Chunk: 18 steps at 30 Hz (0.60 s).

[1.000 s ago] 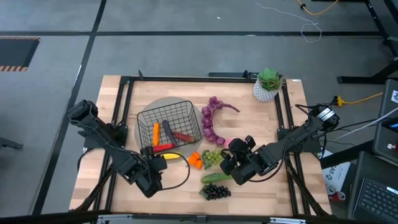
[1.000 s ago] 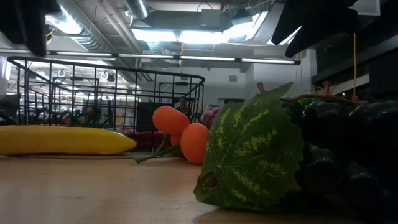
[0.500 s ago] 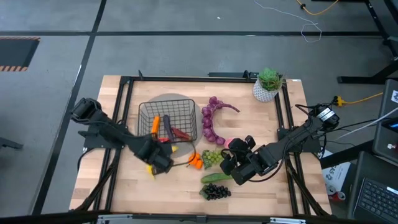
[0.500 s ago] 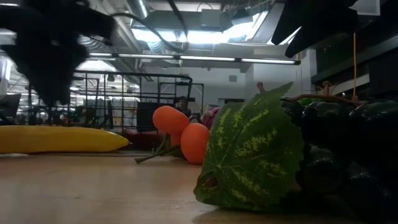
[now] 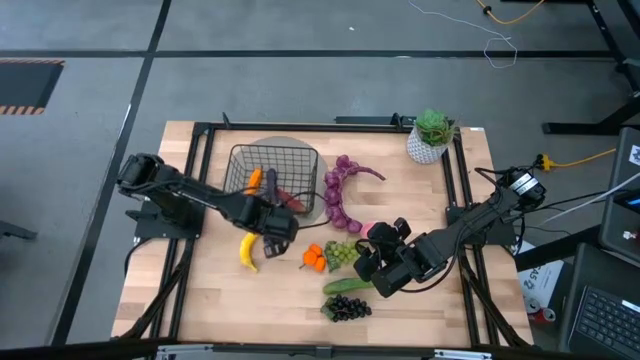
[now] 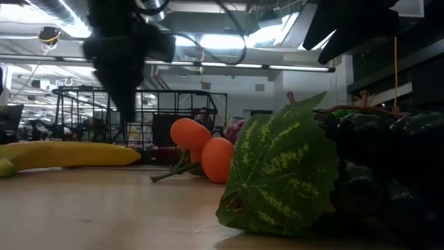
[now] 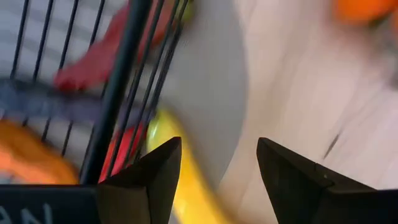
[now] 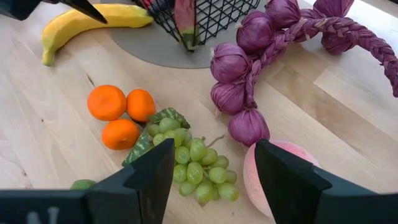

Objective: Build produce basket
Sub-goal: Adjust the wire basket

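since the earlier frame the left hand (image 5: pixel 272 222) has swung from the near left part of the tabletop (image 5: pixel 440 300) up to the near edge of the basket (image 5: pixel 275 182), and the basket has shifted toward the far side; the banana (image 5: pixel 247 249) now lies bare on the wood in front of it. the left hand's fingers (image 7: pixel 147 180) stand wide apart and hold nothing, right by the basket's wire wall. the right hand (image 5: pixel 366 262) hangs over the produce near the middle, fingers also wide and empty. open wood lies along the near left side and between the plant pot (image 5: pixel 428 142) and the right rail. the basket is black wire mesh on a grey round mat (image 8: pixel 163 50), with an orange piece (image 5: pixel 253 181) and red chillies (image 5: pixel 291 203) inside. outside it lie the purple bulbs (image 5: pixel 338 190), oranges (image 5: pixel 314 257), green grapes (image 5: pixel 341 253), peach (image 8: pixel 277 174), cucumber (image 5: pixel 347 286) and dark grapes (image 5: pixel 348 308). around the tabletop is grey floor with cables
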{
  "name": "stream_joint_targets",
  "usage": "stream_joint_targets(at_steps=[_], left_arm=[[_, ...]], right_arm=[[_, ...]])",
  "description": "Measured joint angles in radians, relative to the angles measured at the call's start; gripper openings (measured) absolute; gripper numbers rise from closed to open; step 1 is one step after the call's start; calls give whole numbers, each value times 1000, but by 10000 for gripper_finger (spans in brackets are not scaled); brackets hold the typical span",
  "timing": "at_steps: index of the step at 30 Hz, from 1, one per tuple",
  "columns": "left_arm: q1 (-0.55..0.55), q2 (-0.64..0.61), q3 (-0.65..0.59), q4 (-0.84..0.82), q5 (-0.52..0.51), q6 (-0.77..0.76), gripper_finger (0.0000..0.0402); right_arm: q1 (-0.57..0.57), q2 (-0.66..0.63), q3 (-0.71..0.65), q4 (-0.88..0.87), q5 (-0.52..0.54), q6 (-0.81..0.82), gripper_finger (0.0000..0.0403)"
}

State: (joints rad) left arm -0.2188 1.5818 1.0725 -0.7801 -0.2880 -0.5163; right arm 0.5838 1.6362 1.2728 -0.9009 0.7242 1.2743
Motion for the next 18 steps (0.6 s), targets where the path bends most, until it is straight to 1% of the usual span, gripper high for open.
stream_joint_targets(at_steps=[4, 7, 10, 13, 18], left_arm=[[22, 0, 0, 133, 13, 64, 206], [40, 0, 0, 181, 14, 98, 206], [59, 0, 0, 194, 6, 109, 206], [79, 0, 0, 192, -35, 110, 206], [86, 0, 0, 191, -37, 109, 206]], right_arm=[[0, 0, 0, 0, 0, 0, 221], [0, 0, 0, 0, -1, 0, 221], [0, 0, 0, 0, -2, 0, 221], [0, 0, 0, 0, -3, 1, 221], [0, 0, 0, 1, -3, 2, 221]])
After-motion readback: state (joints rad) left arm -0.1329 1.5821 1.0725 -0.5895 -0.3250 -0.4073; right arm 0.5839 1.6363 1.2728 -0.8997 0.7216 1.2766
